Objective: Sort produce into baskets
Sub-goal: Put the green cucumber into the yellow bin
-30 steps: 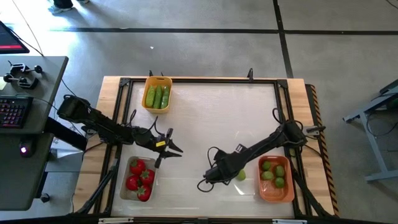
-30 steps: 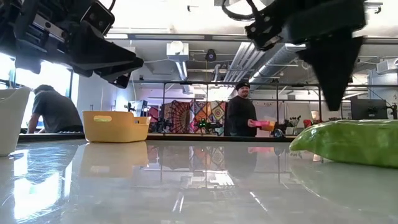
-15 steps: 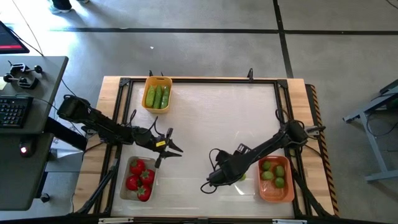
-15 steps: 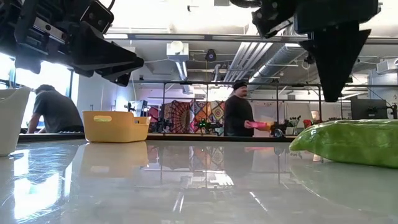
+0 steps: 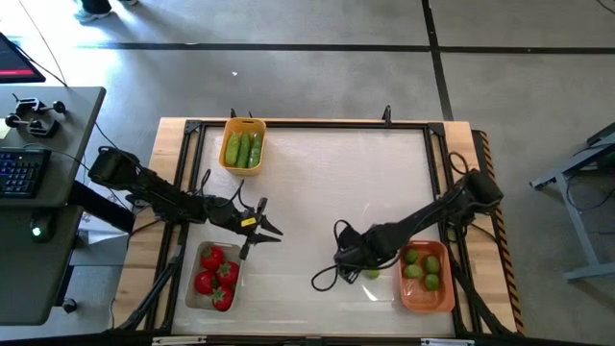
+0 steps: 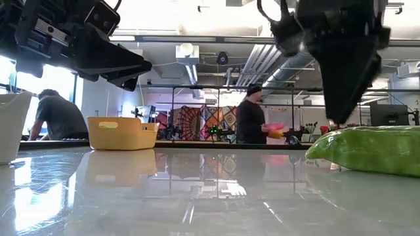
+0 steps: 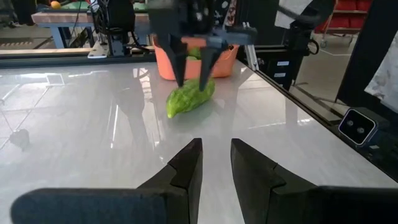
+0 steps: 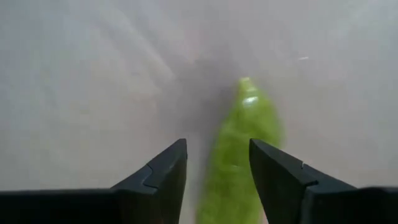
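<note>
Down near the table's front right lies a lone green cucumber (image 7: 189,98), flat on the white table (image 5: 327,173) just beside the darker orange basket (image 5: 426,286); in the high view only a sliver of it (image 5: 371,273) shows under the arm; in the low view it (image 6: 367,149) fills the right edge. Directly above it hangs the right gripper (image 8: 214,165), fingers pointing down and parted, one on each side of the cucumber (image 8: 239,152) with a gap showing, so nothing is gripped; whether a fingertip already touches the skin is hard to judge from these angles. From the left wrist view the same gripper (image 7: 193,65) straddles the cucumber's upper end, with the darker orange basket (image 7: 168,65) right behind it; that basket holds several limes (image 5: 421,266). Farther off, at the front left, the clear basket (image 5: 195,293) holds red tomatoes (image 5: 215,277); at the back left the yellow-orange basket (image 5: 242,125) holds cucumbers (image 5: 242,149), and it (image 6: 122,133) shows in the low view too. Above the clear basket's inner corner waits the left gripper (image 7: 214,158), its fingers nearly together with a narrow slit between them and nothing held. Beyond the table, a person (image 6: 251,118) stands in the room and another (image 6: 58,117) sits at the left.
</note>
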Robot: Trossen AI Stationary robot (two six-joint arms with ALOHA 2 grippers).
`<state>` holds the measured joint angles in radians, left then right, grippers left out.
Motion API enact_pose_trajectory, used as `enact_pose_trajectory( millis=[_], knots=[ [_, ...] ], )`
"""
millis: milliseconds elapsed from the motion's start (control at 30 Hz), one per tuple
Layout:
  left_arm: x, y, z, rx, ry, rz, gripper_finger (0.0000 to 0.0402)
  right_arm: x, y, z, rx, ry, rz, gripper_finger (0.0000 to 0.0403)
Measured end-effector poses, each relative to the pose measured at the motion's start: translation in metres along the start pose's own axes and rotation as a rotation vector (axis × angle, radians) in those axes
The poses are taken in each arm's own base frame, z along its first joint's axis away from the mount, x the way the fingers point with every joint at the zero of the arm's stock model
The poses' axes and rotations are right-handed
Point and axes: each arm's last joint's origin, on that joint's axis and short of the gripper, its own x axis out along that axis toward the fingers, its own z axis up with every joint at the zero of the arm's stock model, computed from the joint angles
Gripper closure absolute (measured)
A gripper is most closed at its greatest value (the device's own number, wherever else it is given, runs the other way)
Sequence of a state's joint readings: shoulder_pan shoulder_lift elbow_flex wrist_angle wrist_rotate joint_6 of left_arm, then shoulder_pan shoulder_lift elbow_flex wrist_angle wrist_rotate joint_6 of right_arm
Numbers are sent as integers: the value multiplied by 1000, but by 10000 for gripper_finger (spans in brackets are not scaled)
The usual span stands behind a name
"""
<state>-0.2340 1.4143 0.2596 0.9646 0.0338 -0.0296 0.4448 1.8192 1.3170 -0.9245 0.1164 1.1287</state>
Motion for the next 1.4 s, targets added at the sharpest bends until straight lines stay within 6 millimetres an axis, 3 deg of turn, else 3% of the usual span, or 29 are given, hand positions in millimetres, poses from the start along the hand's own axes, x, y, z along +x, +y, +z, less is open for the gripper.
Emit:
enact_pose_trajectory(
  millis=[100,367,733,867,1100,1267,1400],
  knots=[
    [0,0,0,0,0,0,332,10,-2,-3,20,25,-6,219],
    [0,0,0,0,-1,0,332,9,-7,-3,5,-21,-86,125],
    [0,0,0,-3,1,0,332,29,-4,-5,-47,50,-129,117],
    [0,2,0,-21,3,18,332,39,0,-6,-49,98,-102,146],
    [-5,13,9,-63,-41,20,359,34,5,2,-101,-33,-58,273],
    [-19,20,21,-80,-45,13,394,21,6,27,-151,-273,-14,273],
    [-28,22,23,-92,6,31,394,17,11,61,-218,-495,52,273]
  ],
)
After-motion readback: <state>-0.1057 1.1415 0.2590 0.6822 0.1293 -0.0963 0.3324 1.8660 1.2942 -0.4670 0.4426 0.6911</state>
